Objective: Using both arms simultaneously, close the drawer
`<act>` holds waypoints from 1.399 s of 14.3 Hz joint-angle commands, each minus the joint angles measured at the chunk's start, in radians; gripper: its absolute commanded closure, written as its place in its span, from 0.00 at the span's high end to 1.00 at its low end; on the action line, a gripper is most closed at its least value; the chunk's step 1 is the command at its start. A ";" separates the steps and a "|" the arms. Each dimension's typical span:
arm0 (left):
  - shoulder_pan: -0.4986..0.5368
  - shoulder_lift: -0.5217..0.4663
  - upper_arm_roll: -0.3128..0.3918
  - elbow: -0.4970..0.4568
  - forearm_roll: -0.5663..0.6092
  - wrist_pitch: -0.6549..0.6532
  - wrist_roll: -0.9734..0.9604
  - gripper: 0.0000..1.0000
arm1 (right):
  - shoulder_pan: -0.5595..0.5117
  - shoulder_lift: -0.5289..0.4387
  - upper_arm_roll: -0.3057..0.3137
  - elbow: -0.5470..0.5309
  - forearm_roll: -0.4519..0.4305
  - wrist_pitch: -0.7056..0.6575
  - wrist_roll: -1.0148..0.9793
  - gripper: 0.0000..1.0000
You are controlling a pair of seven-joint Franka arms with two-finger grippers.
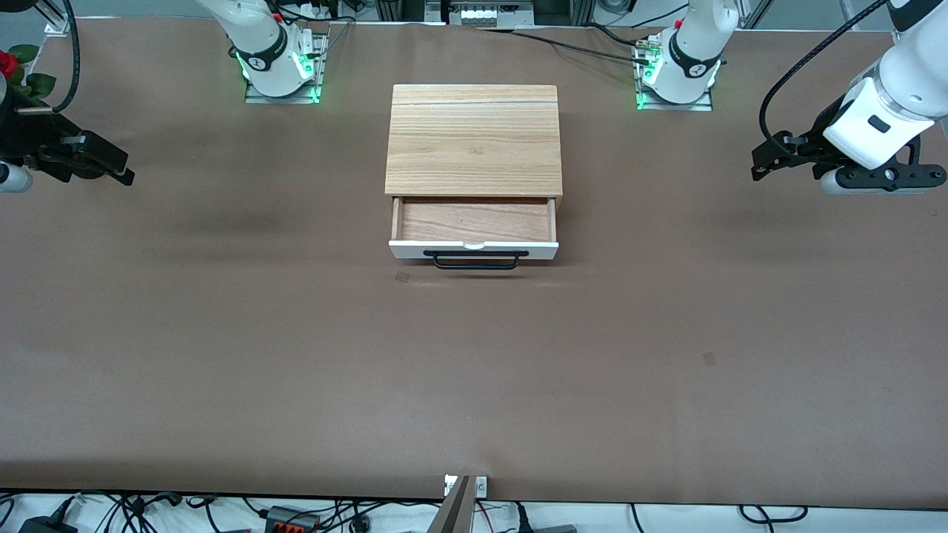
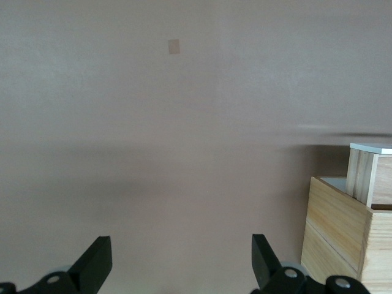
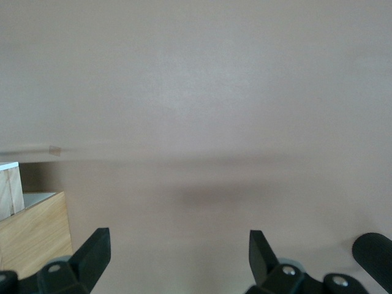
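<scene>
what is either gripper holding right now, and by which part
Nothing is held. The left gripper and the right gripper both hang open over bare table, each at its own end, well apart from the open drawer.

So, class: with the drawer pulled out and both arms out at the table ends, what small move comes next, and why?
Probably bring both open claws, left and right, inward toward the drawer: its white front stands out from the cabinet, and neither claw is near it.
</scene>
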 commanded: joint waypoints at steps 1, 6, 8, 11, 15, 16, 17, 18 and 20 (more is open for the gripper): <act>0.001 0.012 0.003 0.025 0.012 -0.004 0.006 1.00 | 0.009 0.007 -0.008 0.023 0.011 -0.019 0.012 1.00; 0.011 0.053 0.003 0.046 0.006 -0.003 0.006 1.00 | 0.007 0.010 -0.008 0.025 0.009 -0.020 0.008 1.00; 0.012 0.098 0.001 0.075 -0.023 -0.017 0.007 1.00 | 0.007 0.012 -0.008 0.023 0.009 -0.042 0.007 1.00; 0.000 0.096 -0.012 0.080 -0.054 -0.017 0.009 1.00 | 0.035 0.042 -0.005 0.021 0.009 -0.046 0.000 1.00; 0.011 0.163 -0.009 0.080 -0.326 0.038 0.009 1.00 | 0.114 0.137 -0.005 0.025 0.020 -0.039 0.009 1.00; 0.011 0.185 -0.009 0.081 -0.374 0.067 0.009 1.00 | 0.133 0.160 -0.005 0.025 0.044 -0.033 0.012 1.00; 0.011 0.215 -0.009 0.081 -0.431 0.094 0.010 1.00 | 0.144 0.185 -0.005 0.025 0.090 -0.029 0.014 1.00; 0.003 0.254 -0.009 0.081 -0.487 0.100 0.010 1.00 | 0.147 0.206 -0.005 0.026 0.128 -0.023 0.015 1.00; -0.003 0.329 -0.011 0.081 -0.619 0.133 0.039 1.00 | 0.157 0.251 -0.005 0.025 0.176 0.041 0.018 1.00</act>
